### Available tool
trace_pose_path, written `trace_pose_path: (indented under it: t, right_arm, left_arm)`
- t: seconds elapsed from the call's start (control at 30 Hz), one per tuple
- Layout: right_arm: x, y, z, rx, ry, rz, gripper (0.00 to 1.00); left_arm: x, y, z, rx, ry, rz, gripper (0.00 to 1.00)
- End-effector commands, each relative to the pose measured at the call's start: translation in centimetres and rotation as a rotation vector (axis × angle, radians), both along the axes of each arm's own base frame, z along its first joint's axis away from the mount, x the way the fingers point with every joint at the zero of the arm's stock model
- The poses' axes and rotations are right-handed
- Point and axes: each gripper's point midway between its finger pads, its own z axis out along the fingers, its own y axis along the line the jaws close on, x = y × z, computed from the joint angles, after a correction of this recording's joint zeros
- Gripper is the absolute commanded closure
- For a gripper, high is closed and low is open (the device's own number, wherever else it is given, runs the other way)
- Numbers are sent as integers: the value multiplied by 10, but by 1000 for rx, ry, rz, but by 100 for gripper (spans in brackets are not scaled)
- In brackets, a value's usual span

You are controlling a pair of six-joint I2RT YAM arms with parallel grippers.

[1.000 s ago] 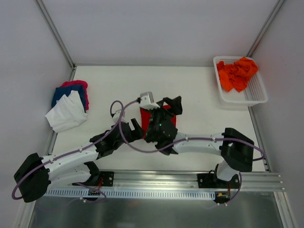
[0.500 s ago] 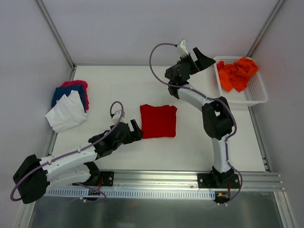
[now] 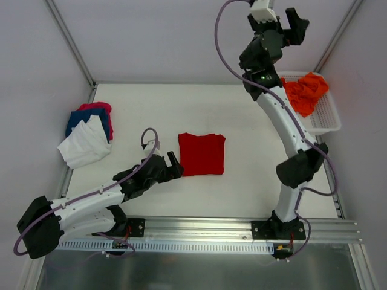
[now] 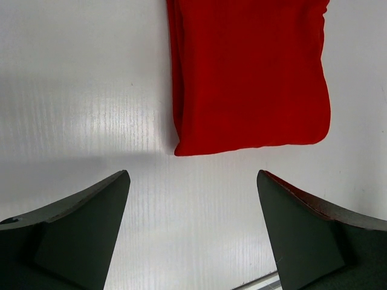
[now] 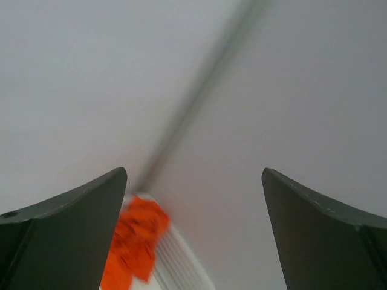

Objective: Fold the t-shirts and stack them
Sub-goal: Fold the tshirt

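Two grippers, both released — one folded tee at table centre.
The left gripper (image 4: 192, 181), jaws spread and empty, is set at 8 o'clock of the folded deep red t-shirt (image 3: 202, 154), just clear of it. The right gripper (image 3: 289, 23), wide and empty, is held high above the mesh basket (image 3: 327, 122) of orange t-shirts (image 3: 304, 92) at 2 o'clock — white, blue and pink t-shirts (image 3: 84, 145) are piled at 9 o'clock.

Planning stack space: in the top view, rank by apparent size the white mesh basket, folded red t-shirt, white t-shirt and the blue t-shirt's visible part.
1. White plastic mesh basket, partly hidden.
2. Folded deep red cloth t-shirt and crumpled white cloth t-shirt: too alike to rank.
3. Blue cloth t-shirt, mostly covered.
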Motion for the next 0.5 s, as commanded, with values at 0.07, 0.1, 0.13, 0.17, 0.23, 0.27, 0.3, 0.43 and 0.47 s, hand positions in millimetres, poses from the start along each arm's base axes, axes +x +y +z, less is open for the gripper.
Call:
trace_pose_path:
  t: [0.07,0.1,0.13,0.17,0.23,0.27,0.3,0.43,0.47]
  right_arm:
    - [-30,168,16,15,126,1174,1]
    - [-51,171,49,49,77,1335,1]
    - [-56,170,35,147,148,1385,1]
    - [-53,166,33,251,150,1410,1]
    - [-50,144,5,580,222,1357,1]
    - [-53,137,-11,692,268,1342,1]
    - [-46,128,-70,952,409,1264,2]
    - [-66,125,-237,1439,715,1115,1]
    - [-73,123,-264,1461,726,1068,0]
  left_arm:
    - [9,-8,13,-2,-8,-5,12]
    - [10,-10,15,-8,-7,-7,12]
    - [10,-11,16,-8,-6,-11,12]
    - [9,-13,16,-11,-2,-22,12]
    - [8,-15,20,-16,-10,-36,12]
    - [8,-13,22,-18,-21,-37,12]
    - [8,-9,20,-7,-31,-30,12]
    - [7,-3,20,-23,-40,-54,10]
    - [6,-4,23,-44,-47,-69,10]
